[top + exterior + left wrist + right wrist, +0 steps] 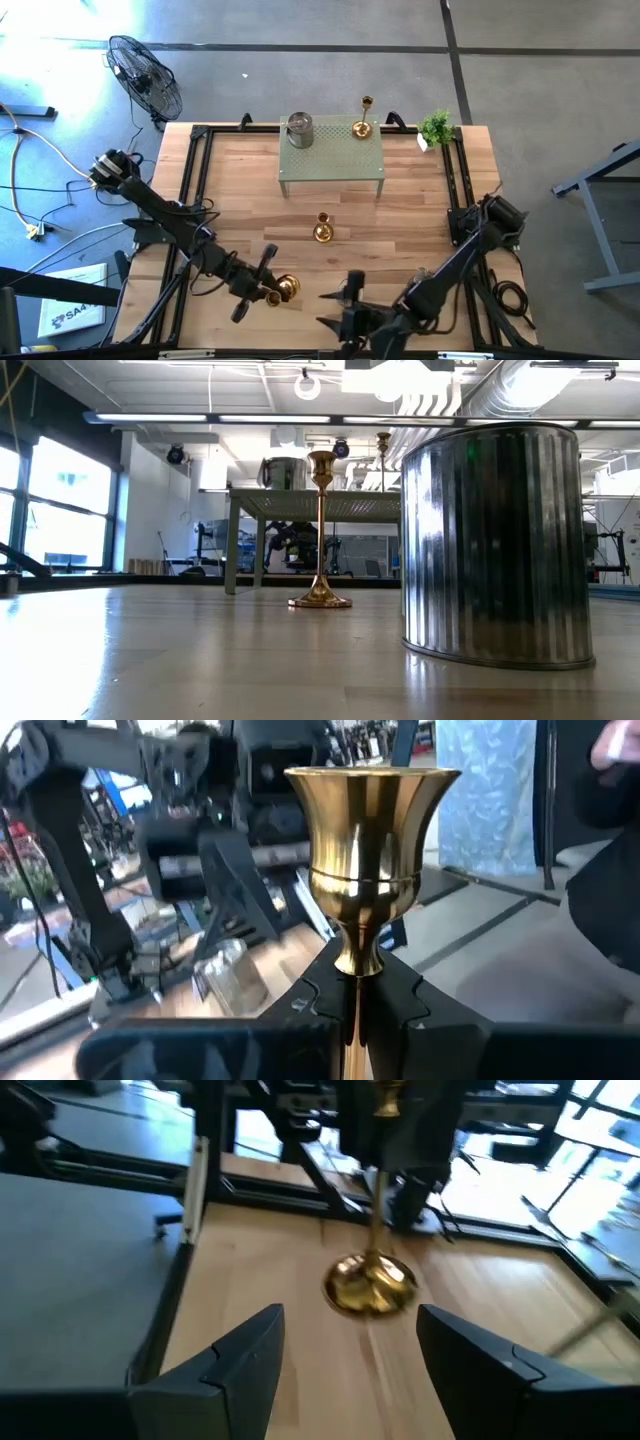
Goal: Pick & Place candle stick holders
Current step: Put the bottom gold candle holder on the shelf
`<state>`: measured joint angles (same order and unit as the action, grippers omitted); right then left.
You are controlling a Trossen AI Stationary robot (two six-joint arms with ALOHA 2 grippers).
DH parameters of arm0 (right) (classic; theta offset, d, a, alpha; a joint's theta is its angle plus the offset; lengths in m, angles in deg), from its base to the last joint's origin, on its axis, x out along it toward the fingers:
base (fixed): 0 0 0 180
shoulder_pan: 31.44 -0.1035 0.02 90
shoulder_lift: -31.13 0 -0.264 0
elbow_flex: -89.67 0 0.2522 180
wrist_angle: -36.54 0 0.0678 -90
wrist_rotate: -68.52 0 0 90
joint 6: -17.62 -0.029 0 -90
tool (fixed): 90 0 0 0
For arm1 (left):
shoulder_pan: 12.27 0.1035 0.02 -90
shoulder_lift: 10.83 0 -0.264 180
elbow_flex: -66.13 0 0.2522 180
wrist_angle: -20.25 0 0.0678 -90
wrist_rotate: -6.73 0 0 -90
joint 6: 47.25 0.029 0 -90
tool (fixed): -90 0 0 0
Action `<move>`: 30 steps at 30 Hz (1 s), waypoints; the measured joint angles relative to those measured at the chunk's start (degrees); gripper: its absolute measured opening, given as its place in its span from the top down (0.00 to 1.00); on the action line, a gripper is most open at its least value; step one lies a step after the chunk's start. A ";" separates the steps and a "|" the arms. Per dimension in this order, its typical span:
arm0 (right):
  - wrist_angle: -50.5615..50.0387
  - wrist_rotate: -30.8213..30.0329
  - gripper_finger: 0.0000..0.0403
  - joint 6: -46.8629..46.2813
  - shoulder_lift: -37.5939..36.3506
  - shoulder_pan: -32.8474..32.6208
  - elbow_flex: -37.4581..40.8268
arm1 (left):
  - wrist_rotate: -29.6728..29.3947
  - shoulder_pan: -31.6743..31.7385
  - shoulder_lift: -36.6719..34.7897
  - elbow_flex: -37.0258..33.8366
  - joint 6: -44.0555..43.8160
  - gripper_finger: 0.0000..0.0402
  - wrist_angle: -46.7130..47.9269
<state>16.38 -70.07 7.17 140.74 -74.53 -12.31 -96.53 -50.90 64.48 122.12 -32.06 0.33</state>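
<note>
At the desk's [400, 215] near edge, the left gripper [268, 292] had its fingers [300, 1005] pinched on the thin stem of a brass candle stick holder [287, 288]. Just beside it, the right gripper [335, 305] hung with fingers [235, 1355] spread, holding nothing. A second brass holder [322, 229] stood mid-desk. On the far green perforated stand [330, 155] stood a third brass holder [363, 120] and a silver-grey holder [300, 129]. No writing on them was legible.

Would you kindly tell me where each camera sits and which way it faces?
High: overhead, straight down on the table; both arms show.
Low: table level, facing a gold holder and a metal can; no arm shows.
Left wrist: behind the left claw, shut on a gold holder's stem.
Right wrist: behind the open right claw, facing that same gripped holder.
</note>
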 joint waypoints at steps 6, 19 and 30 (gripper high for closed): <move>4.85 5.69 0.44 5.09 0.78 2.58 0.00 | 4.00 0.02 0.22 0.72 2.59 0.95 -1.15; 9.93 13.91 0.44 11.20 0.75 7.62 0.00 | 11.69 0.99 1.41 0.95 4.05 0.96 -7.15; 13.06 19.20 0.44 13.73 1.12 9.48 -0.02 | 22.09 6.88 5.46 0.95 1.28 0.96 -13.34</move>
<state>29.44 -50.87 20.90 141.87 -65.05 -12.33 -74.44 -44.01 69.94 123.07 -30.79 -13.00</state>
